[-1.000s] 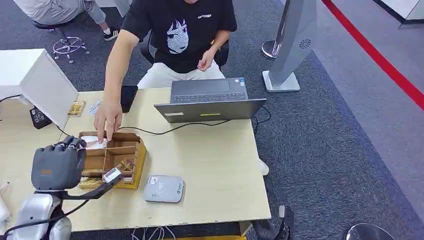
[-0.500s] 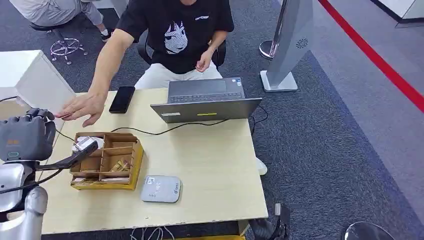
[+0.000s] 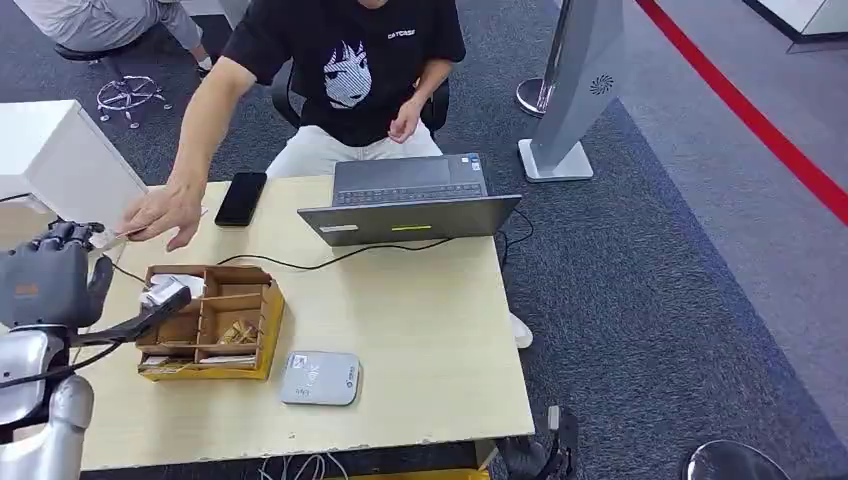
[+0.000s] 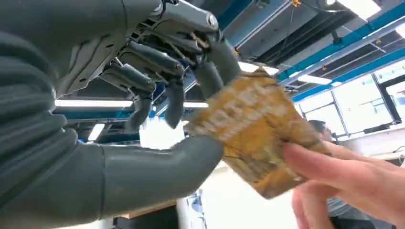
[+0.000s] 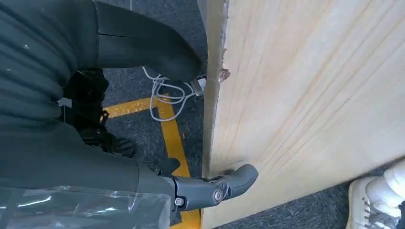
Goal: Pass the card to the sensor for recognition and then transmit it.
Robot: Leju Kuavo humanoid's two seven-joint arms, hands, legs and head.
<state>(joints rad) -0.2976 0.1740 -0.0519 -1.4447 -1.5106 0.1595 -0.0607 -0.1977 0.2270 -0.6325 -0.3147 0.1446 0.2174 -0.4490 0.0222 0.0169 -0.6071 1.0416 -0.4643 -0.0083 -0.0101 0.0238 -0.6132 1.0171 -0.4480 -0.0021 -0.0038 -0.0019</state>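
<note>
Raised since a second ago from the divided box [image 3: 208,322], the left hand [image 3: 45,283] now sits at the surface's [image 3: 420,340] far-left edge, fingers [image 4: 176,95] and thumb pinching the yellow card [image 4: 255,136], which a person's hand [image 3: 160,212] also grips; right hand's [image 5: 217,188] fingers cannot be told

Wooden table [image 3: 430,330]: laptop [image 3: 410,200], phone [image 3: 242,198], sensor [image 3: 320,378], box [image 3: 208,322].

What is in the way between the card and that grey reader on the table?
The card is up in the left hand, with a person's hand on it too. The wooden box sits on the table between that hand and the reader, so the card would probably have to pass over it.
</note>
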